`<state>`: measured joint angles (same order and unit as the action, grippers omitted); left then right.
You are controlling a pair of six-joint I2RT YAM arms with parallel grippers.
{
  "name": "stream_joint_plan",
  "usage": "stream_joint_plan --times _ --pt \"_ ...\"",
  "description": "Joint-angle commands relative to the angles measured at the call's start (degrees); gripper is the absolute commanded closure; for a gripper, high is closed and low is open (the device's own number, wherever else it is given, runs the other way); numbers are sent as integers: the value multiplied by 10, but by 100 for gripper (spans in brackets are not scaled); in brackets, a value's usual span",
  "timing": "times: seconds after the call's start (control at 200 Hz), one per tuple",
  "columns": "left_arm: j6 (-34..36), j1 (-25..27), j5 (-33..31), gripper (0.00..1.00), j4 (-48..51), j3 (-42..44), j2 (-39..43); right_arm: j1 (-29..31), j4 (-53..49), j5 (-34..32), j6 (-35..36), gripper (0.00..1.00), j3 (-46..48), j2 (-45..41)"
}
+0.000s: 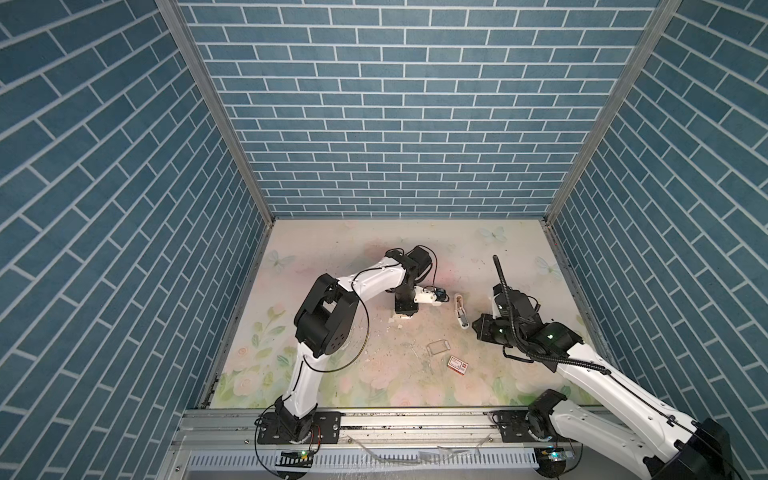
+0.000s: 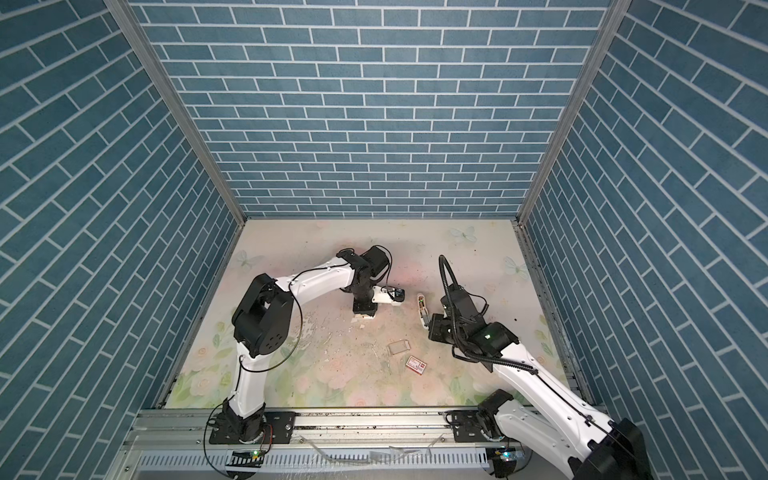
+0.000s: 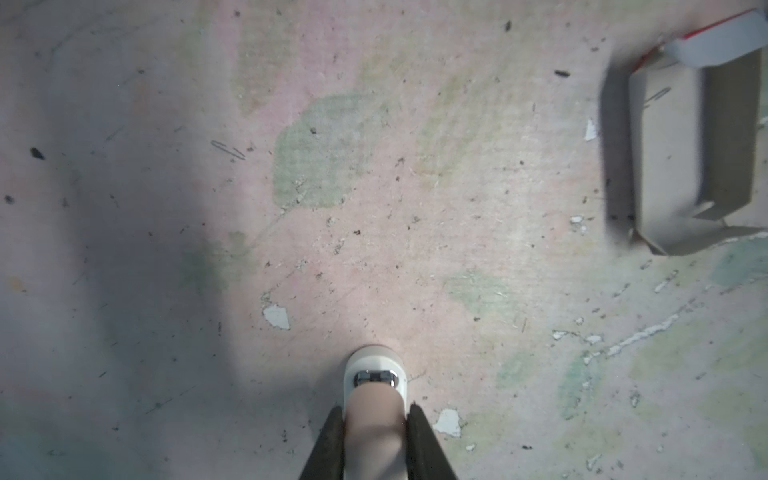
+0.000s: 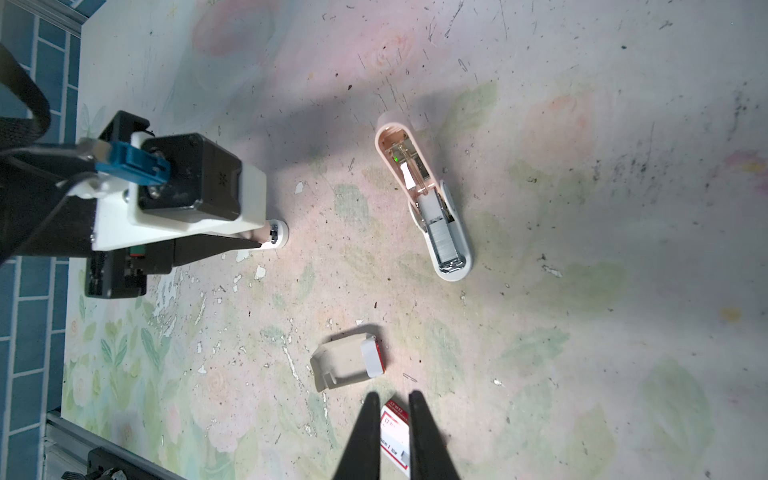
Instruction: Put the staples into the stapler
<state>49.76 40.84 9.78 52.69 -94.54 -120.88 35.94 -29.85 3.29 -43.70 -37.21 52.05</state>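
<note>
**Staples Sit in the Open Stapler**

The big flowery table [image 1: 374,386] is scratched and dusty. The left gripper [image 3: 376,409] is low over it and squeezes a beige and white piece [image 3: 374,365]. That piece looks like the front of another small stapler, but I cannot be sure. The right gripper [image 4: 394,395] hangs higher up. Its two black fingers are pulled close together with nothing between them.

Between the two arms the open stapler [image 4: 428,203] lies flat with its pink lid flipped back. Near it are an empty paper tray [image 4: 345,365] and a red-and-white box [image 4: 395,436].

The staples [image 4: 446,241], a short silver strip, lie in the stapler's white bottom half. So the filling looks done, and the lid is not yet shut. I think the strip is light, stiff and slippery, and it may snap into bits if bent. It is best to pinch it by its long sides, near the middle. A few loose staple bits [image 3: 228,149] lie on the table.
</note>
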Motion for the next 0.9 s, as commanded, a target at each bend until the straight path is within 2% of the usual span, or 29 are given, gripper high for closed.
stream_joint_plan --times 0.0,0.25,0.455,0.635,0.895 --pt "9 6 -46 95 34 15 -61 -2 6 -5 -16 85 10 -9" --pt "4 14 -76 95 36 15 -78 -2 7 -6 -18 85 15 -16" --pt "-4 15 -65 93 34 13 -65 -2 4 -9 -18 85 16 -20" --pt "-6 12 -67 83 34 8 -39 -2 3 -14 -19 84 15 -23" --pt "-10 10 -60 75 42 8 -3 -2 3 -17 -19 84 12 -22"
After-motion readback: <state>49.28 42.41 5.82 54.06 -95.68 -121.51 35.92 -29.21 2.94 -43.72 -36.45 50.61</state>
